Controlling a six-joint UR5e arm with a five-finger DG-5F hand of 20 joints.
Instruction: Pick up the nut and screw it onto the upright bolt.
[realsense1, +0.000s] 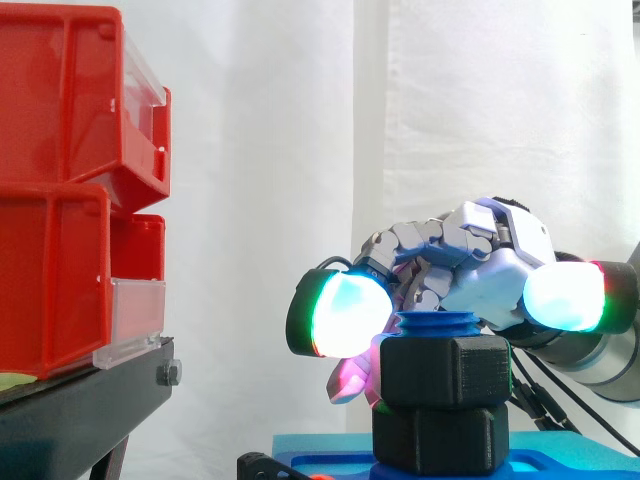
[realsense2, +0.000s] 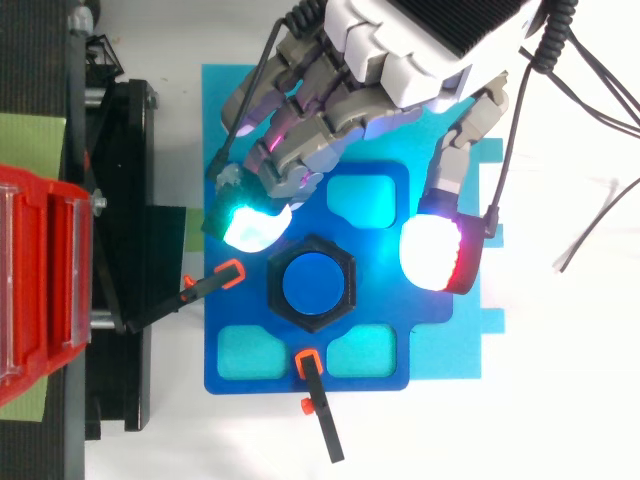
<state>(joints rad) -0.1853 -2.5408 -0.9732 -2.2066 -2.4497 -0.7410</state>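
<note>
My hand (realsense2: 400, 60) hangs over the blue plate (realsense2: 250, 310) with its fingers (realsense1: 340, 315) loosely bent and spread wide, and they have hold of nothing. The black nut (realsense1: 447, 370) sits just below and between my glowing pads, already around the upright blue bolt (realsense2: 312, 283), whose threaded top stands a little above it. Under the nut, stacked flush, is a second black hexagonal block (realsense1: 440, 440). From above, my cyan pad lies just beside one corner of the nut, while the white and red pad of my thumb (realsense2: 435, 250) stands off on the other side, with bare blue plate between it and the nut. From the side, both pads are level with the bolt's top, above the nut's flats. Two black clamps with orange tips (realsense2: 318, 400) point at the nut from beyond my fingers. Well past my cyan pad stand the red bins (realsense1: 60, 200) on their black stand (realsense1: 80, 400)
</note>
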